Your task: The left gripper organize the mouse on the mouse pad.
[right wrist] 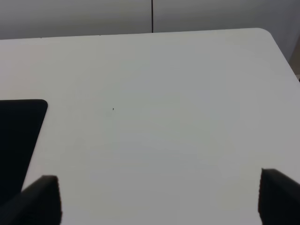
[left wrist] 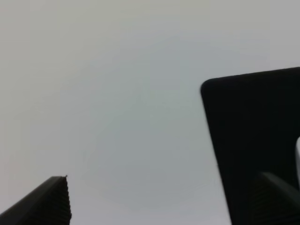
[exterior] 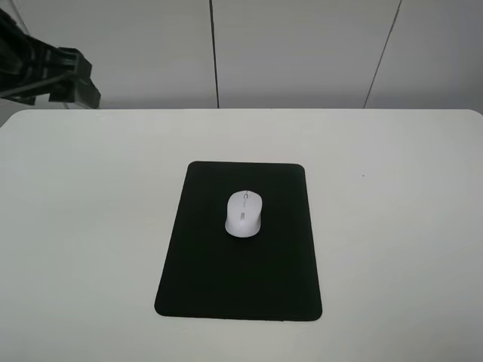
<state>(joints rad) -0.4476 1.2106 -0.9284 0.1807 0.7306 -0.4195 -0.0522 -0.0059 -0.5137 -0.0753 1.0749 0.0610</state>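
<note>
Black fingertips (left wrist: 47, 204) of the left gripper (left wrist: 159, 201) frame the left wrist view, spread wide with nothing between them, hanging over bare white table (left wrist: 131, 103). Just beyond lies a rounded corner of the mouse pad (left wrist: 253, 131), with a pale sliver at the picture's edge that is probably the mouse (left wrist: 297, 154). From the high camera the mouse sits on the pad's far half, near its middle. Spread apart too and holding nothing, the right gripper (right wrist: 159, 201) hangs over table right of the pad
</note>
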